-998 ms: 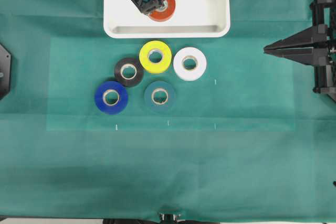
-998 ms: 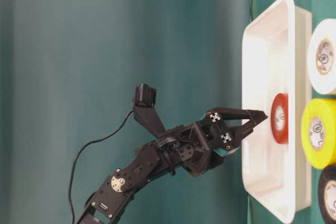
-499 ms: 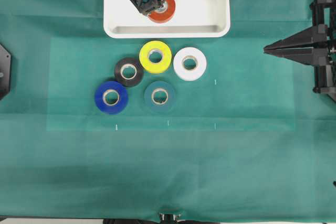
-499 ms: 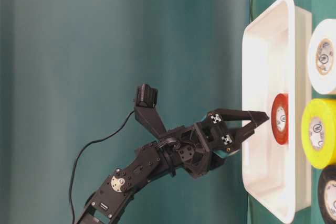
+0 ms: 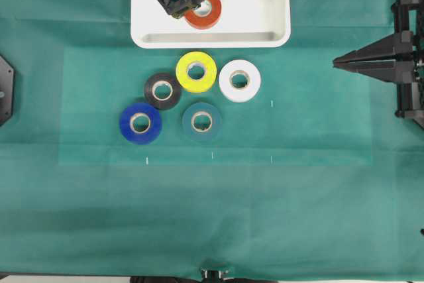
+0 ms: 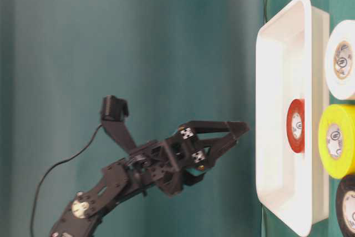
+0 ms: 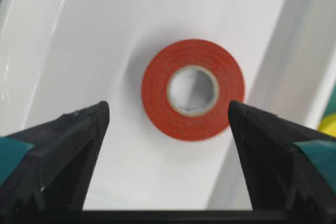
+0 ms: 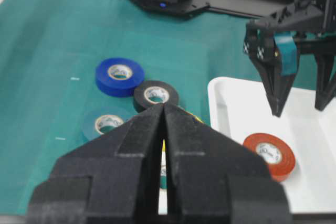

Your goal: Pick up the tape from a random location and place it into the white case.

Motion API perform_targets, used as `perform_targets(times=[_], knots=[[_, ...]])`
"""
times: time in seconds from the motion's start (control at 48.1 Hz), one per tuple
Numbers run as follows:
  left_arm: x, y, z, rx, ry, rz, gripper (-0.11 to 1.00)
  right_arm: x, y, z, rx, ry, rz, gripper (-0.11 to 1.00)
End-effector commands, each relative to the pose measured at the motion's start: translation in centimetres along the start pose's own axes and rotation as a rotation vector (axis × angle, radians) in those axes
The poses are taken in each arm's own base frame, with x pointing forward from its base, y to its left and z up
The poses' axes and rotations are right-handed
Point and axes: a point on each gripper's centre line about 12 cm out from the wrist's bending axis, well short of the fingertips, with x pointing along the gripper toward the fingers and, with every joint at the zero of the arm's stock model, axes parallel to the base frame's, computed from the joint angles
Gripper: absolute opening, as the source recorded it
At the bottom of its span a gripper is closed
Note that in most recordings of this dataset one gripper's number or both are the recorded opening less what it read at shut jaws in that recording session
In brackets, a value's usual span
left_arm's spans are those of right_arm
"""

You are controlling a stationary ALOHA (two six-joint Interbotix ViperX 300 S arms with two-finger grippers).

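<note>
My left gripper (image 7: pixel 168 124) wide open above the tape (image 7: pixel 192 88) – flat in the case (image 5: pixel 265 4) – right gripper (image 8: pixel 163 124) closed

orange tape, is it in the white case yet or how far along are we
Done: the orange tape lies flat on the floor of the white case. In hand: nothing; the left gripper hangs open above the roll, clear of it, and the right gripper sits shut at the table's side. Left: nothing but getting the arm out of the way, as far as I can tell.
</note>
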Motion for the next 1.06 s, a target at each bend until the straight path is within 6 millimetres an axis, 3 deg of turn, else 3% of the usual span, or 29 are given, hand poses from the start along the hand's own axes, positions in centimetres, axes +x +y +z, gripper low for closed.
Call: perform_targets(times=[0.0, 0.229, 0.561, 1.04], knots=[[-2.6, -0.4, 1.2, 0.008, -0.056, -0.004, 0.86, 0.1, 0.0, 1.0, -0.003, -0.026, 0.002, 0.0], [-4.7, -1.7, 2.1, 0.033, -0.097, -0.021, 0.86, 0.1, 0.0, 1.1, -0.002, -0.029, 0.002, 0.0], [-7.2, -2.0, 2.7, 0.039, -0.121, -0.025, 0.86, 0.1, 0.0, 1.1, -0.002, -0.029, 0.002, 0.0], [-8.1, -2.4, 2.7, 0.043, -0.126, -0.032, 0.86, 0.1, 0.0, 1.1, -0.002, -0.031, 0.002, 0.0]])
